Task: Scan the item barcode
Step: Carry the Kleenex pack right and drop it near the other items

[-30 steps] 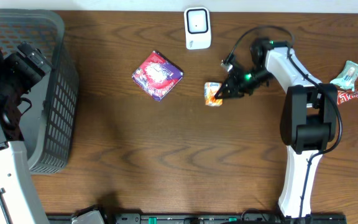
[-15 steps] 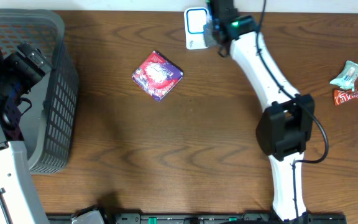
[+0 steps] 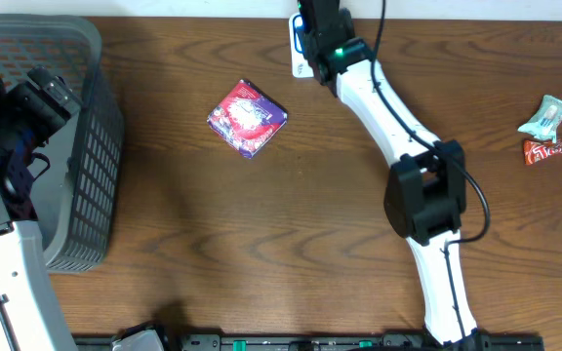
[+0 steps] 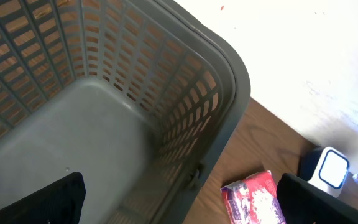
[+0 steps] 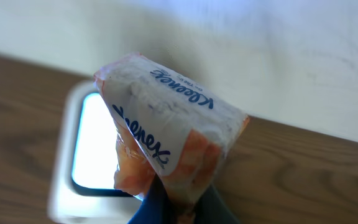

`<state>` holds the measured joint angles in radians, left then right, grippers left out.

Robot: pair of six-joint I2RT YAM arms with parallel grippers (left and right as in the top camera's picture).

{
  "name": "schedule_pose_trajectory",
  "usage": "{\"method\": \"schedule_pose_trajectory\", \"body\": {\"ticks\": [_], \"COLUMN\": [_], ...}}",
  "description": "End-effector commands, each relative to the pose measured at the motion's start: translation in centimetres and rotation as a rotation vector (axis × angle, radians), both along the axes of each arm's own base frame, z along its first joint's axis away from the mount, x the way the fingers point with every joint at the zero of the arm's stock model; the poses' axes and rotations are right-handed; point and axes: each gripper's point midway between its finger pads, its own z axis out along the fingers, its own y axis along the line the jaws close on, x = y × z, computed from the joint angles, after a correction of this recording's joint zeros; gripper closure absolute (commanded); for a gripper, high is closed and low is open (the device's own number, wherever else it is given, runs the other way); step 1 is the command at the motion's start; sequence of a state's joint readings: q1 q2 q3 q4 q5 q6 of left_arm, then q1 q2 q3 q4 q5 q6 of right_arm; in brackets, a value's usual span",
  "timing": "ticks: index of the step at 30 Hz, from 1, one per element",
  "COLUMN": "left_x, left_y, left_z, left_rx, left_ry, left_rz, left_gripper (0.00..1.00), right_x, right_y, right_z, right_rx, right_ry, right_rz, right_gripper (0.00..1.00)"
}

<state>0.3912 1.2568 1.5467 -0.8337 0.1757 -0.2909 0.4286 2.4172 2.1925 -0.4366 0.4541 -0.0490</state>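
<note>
Right gripper [image 5: 179, 208] pinched tight on the lower end of the tissue pack [image 5: 166, 124], holding it just in front of the scanner [image 5: 86, 143] at the far edge of the table [image 3: 291, 234]. Picked up and presented. Cannot tell whether the barcode faces the lit window or has registered. Probably left: confirm the read, set down. Left gripper [image 4: 185, 199] spread wide, empty, above the basket [image 4: 216, 81].

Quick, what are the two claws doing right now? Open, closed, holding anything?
Left gripper: open, empty, above the grey basket.
Right gripper: shut on the Kleenex tissue pack, at the white scanner.
</note>
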Motion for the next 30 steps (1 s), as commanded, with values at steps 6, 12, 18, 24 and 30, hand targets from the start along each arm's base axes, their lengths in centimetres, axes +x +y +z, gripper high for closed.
{"method": "schedule_pose_trajectory", "body": {"ticks": [6,12,18,24,30], "left_x": [0.0,0.0,0.0,0.0,0.0], "left_y": [0.3,0.3,0.3,0.3,0.3], "left_z": [0.1,0.1,0.1,0.1,0.1], "left_rx": [0.006,0.006,0.006,0.006,0.006], "left_ry": [0.001,0.001,0.001,0.001,0.001], "left_rz": [0.014,0.014,0.014,0.014,0.014], "left_gripper": [0.02,0.02,0.02,0.02,0.02], "right_x": [-0.1,-0.7,-2.9,-8.0,-13.6], "right_y": [-2.9,-8.7,-20.3,-31.6,-40.9], "right_z": [-0.4,1.6,-0.6,-5.1,-6.4], "right_rx": [-0.211,-0.121,0.08,0.239,0.276], "right_ry": [-0.042,-0.09,0.08,0.341,0.469], "right_rz": [-0.165,-0.421,-0.668,-0.871,-1.032], "right_gripper": [0.99,0.99,0.99,0.99,0.99]}}
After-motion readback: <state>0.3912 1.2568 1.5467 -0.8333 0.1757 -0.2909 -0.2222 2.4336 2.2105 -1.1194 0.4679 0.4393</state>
